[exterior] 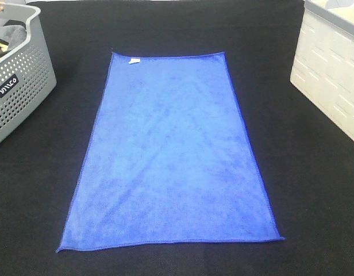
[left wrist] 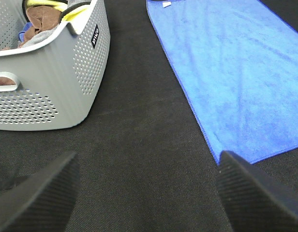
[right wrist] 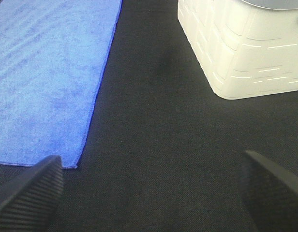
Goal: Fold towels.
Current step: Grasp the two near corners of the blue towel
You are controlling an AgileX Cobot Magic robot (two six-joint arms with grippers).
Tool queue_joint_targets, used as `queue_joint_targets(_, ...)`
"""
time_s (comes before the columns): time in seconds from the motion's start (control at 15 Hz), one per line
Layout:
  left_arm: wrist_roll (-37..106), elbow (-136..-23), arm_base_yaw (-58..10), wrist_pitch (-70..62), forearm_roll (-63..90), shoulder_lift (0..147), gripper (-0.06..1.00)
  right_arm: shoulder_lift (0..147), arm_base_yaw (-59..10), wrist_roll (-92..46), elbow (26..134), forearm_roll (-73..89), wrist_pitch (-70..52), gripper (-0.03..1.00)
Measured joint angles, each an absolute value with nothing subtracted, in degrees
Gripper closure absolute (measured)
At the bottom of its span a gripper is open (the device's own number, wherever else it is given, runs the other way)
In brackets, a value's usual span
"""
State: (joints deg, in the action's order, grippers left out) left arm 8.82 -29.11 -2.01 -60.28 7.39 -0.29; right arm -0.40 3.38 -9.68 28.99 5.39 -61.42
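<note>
**Operator:** How is the left claw (left wrist: 148, 166) standing?

**Technician:** Its jaws are standing wide apart and are gripping nothing. Both ribbed black fingers (left wrist: 37, 193) are hanging over the black table cover (left wrist: 139, 135), with bare cover showing between them.

**Operator:** Where is the towel (exterior: 171, 155) lying relative to it?

**Technician:** The blue towel is lying flat and fully spread, ahead of the left claw and on its inner side. One near corner is showing right at the tip of the towel-side finger (contact there cannot be confirmed from the pictures). The small white tag (exterior: 133, 60) is sitting on the far short edge, well away from both claws.

**Operator:** And the right claw (right wrist: 150, 162)?

**Technician:** It is also standing wide open and is carrying nothing. The towel is lying ahead of it on its inner side. The other near corner is showing just beside the tip of its towel-side finger, with no strip of cover between them.

**Operator:** What is flanking the claws on their outer sides?

**Technician:** A perforated grey basket (left wrist: 67, 96), holding mixed cloths, is standing ahead of the left claw on the side away from the towel. A white crate (right wrist: 245, 58) is standing ahead of the right claw on its outer side. Neither claw is touching either container.
</note>
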Motion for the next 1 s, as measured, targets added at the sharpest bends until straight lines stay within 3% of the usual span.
queue_joint_targets(1.0,8.8,-29.1,-2.0,-60.3,7.4,-0.3,0.20,-0.4,3.4,-9.7,29.0,5.4,-61.4,0.05)
